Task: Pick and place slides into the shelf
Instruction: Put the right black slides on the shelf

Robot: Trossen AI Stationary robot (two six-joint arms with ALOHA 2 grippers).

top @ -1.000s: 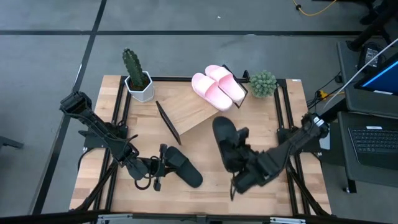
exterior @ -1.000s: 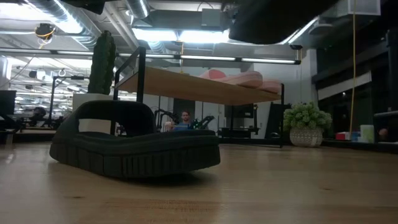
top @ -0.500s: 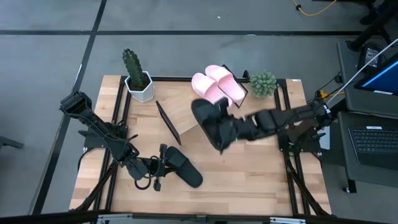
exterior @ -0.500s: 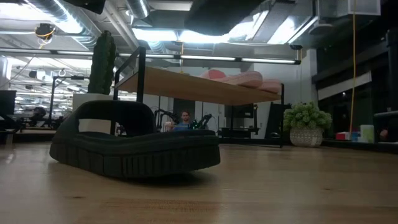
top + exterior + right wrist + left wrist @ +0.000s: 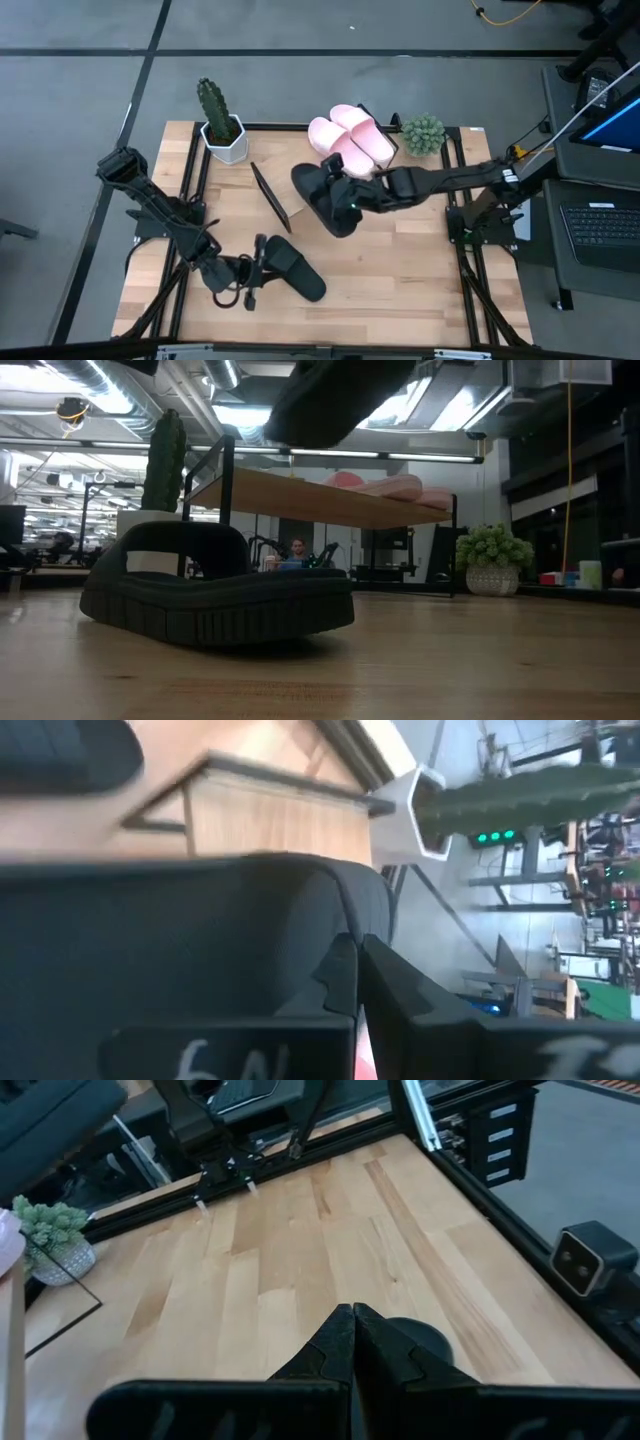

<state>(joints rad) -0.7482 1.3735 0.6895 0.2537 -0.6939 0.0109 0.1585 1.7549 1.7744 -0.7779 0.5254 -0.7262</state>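
Note:
Two pale pink slides (image 5: pixel 350 140) lie side by side on the far right part of the slanted shelf board (image 5: pixel 300 180), and they also show in the low view (image 5: pixel 385 485). My right gripper (image 5: pixel 360 195) reaches in from the table's right and is shut on one black slide (image 5: pixel 322 198), held in the air over the board's right half (image 5: pixel 330 400). The second black slide (image 5: pixel 295 270) rests sole-down on the table (image 5: pixel 215 595). My left gripper (image 5: pixel 255 272) is held above this slide's left end, fingers shut (image 5: pixel 352 1335). My right gripper pinches a thick curved black edge (image 5: pixel 340 910) on the side of the slide that faces the arm; strap or sole rim, I cannot tell. The fingers come at a downward slant from the table's right. The slide is lifted clear and tilted. My left gripper does not touch the slide below it.
A cactus in a white pot (image 5: pixel 220 125) stands at the far left of the table. A green succulent (image 5: pixel 423 135) sits at the far right beside the shelf. Black frame rails run along both table sides. Bare wood lies near right (image 5: pixel 400 285).
My right gripper, shut on the black slide, has swung from the near right of the table toward the far left. It has carried the slide up and over to the shelf board beside the pink pair. The slide has turned about on the way.

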